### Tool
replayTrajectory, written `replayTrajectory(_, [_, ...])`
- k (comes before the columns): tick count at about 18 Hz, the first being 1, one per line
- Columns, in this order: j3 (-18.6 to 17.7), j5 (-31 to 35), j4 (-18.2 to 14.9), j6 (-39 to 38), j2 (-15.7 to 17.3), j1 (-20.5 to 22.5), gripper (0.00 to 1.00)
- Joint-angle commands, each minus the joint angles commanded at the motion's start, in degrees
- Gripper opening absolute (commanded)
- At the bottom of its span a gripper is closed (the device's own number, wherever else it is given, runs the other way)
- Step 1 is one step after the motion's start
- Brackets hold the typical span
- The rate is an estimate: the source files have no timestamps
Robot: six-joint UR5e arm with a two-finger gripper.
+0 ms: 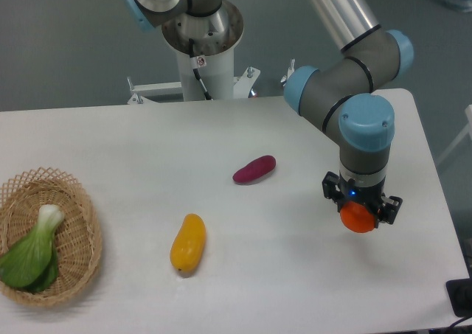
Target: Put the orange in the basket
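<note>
Small round bright orange-red orange (359,218): near the table's right edge, toward the front, sitting between the fingers of the black two-finger gripper (361,214). Gripper: closed around the fruit, apparently lifted off the surface, though contact with the white table (147,142) cannot be judged. Round light-tan woven wicker basket (77,234): front left corner, holding a green leafy bok choy (31,254). Elongated yellow mango-like fruit (188,242): front centre. Purple oblong sweet potato (254,169): table's middle.
</note>
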Motion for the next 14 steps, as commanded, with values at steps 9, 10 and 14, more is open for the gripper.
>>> replayTrajectory(9, [-0.08, 0.0, 0.0, -0.79, 0.09, -0.26, 0.7])
replayTrajectory(10, [-0.26, -0.09, 0.0, -0.79, 0.17, -0.35, 0.7])
replayTrajectory(14, [-1.23, -0.09, 0.44, -1.76, 0.18, -0.53, 0.7])
